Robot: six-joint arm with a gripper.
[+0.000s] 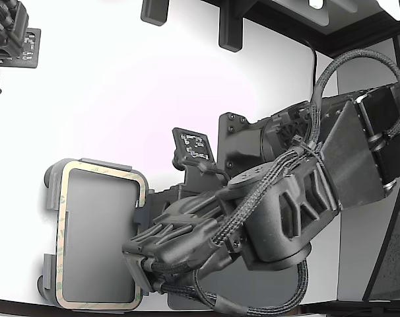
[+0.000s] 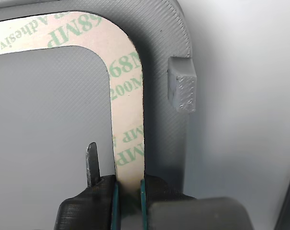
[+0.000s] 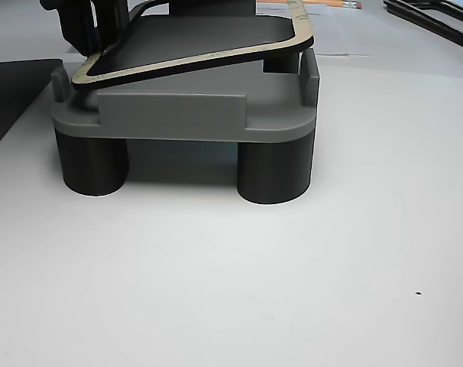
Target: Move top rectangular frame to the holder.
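Thin beige green-lettered top rectangular frame point(image 2: 127, 100) pinched edgewise in gripper point(image 2: 129, 191), tilted above ribbed grey plastic holder point(image 2: 176, 33).

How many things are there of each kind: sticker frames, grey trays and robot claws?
Beige frame: 1
Grey tray: 1
Claw, pinching the frame: 1
Total: 3
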